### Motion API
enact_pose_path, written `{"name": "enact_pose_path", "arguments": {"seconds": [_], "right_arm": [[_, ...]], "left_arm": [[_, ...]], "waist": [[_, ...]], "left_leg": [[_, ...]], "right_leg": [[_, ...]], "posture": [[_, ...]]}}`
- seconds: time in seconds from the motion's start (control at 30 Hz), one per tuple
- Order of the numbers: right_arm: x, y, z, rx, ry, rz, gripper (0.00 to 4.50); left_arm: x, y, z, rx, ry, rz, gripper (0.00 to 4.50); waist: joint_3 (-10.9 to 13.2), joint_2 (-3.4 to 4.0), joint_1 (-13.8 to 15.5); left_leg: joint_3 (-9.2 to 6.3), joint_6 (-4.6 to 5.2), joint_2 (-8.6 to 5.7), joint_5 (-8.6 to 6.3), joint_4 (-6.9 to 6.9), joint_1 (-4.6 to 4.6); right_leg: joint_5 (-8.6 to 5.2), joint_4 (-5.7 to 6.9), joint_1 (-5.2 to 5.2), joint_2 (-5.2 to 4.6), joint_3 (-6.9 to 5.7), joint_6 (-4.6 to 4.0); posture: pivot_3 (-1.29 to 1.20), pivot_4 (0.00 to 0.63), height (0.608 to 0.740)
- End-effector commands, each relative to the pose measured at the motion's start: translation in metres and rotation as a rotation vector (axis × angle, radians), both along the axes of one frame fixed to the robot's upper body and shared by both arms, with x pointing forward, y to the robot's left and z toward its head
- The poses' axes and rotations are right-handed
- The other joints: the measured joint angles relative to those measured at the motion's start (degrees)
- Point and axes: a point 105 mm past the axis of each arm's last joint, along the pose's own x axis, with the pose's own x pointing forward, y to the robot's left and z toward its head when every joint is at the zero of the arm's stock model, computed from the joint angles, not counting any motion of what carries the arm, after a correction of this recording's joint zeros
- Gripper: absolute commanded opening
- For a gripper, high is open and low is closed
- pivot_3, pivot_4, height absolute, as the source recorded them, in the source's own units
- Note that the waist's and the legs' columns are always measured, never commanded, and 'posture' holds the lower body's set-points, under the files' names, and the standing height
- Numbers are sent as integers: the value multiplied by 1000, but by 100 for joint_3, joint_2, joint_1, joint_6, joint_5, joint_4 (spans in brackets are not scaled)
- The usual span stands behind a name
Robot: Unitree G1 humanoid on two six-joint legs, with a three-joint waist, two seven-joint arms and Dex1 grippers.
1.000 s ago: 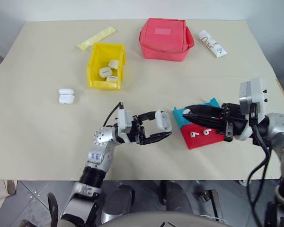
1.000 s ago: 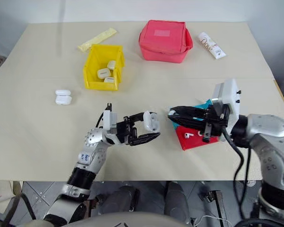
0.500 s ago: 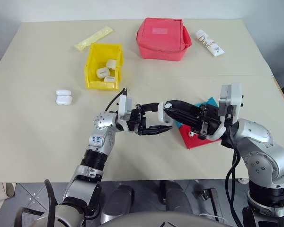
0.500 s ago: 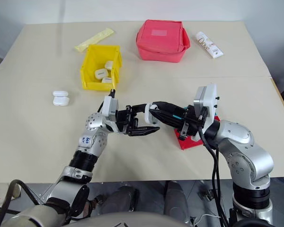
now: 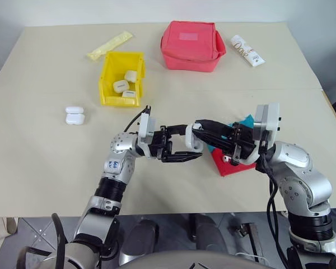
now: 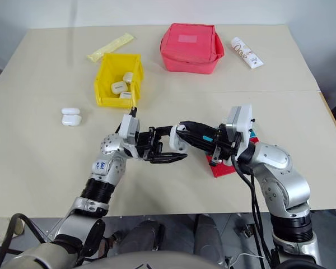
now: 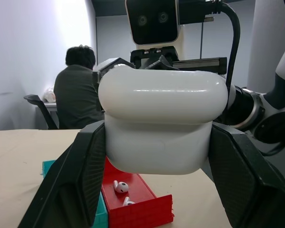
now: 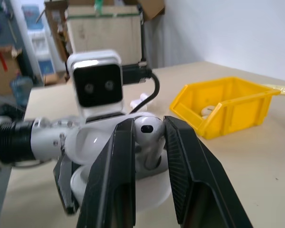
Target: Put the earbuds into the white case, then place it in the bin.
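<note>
We had the left gripper clamped on the small glossy white pebble-shaped case, lid open, above the table | right gripper pinching a tiny white earbud at the case | another two earbuds in the red tray | yellow plastic bin well apart.

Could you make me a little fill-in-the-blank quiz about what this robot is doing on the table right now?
1. The left gripper is shut on a white ____.
2. The right gripper pinches a tiny white ____ above it.
3. Several closed cases lie inside the ____ bin.
4. Two more earbuds lie in the ____ tray.

Missing words: case; earbud; yellow; red
</note>
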Motion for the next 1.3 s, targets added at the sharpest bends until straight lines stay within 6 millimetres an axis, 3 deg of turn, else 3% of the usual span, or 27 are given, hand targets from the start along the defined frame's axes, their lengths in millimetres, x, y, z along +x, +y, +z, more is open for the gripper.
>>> {"name": "enact_pose_path", "arguments": {"seconds": [0.03, 0.4, 0.8, 1.1, 1.3], "right_arm": [[-5, -2, -25, -107, 78, 35, 529], [-4, -7, -17, -220, 66, 55, 529], [5, -22, 23, -202, -42, -24, 4433], [7, -39, 29, -209, -59, -114, 4470], [10, -35, 30, -215, -60, -122, 4470]], "left_arm": [[6, 4, 26, -90, -91, 43, 2798], [18, 6, 21, -74, -110, 89, 2798], [26, 7, 6, -24, -90, 105, 2798], [27, 6, 5, -36, -68, 99, 2798], [19, 1, 4, -45, -56, 54, 2798]], "waist": [[0, 0, 0], [1, -2, 12], [2, -6, 30], [2, -7, 26], [2, -7, 22]], "left_leg": [[0, 0, 0, 0, 0, 0], [0, 0, 0, 0, 0, -1], [-2, 2, -3, 1, 2, -3], [-1, 2, 0, 1, 2, -6], [-1, 2, 0, 1, 2, -6]], "right_leg": [[0, -2, 0, 0, 0, 0], [0, -10, -1, -2, 0, 0], [1, -11, 1, -5, -2, 2], [2, -11, -1, -4, -2, 4], [2, -11, -1, -3, -1, 4]], "posture": [[0, 150, 740], [0, 150, 740], [0, 150, 740], [0, 150, 740], [0, 150, 740]]}}
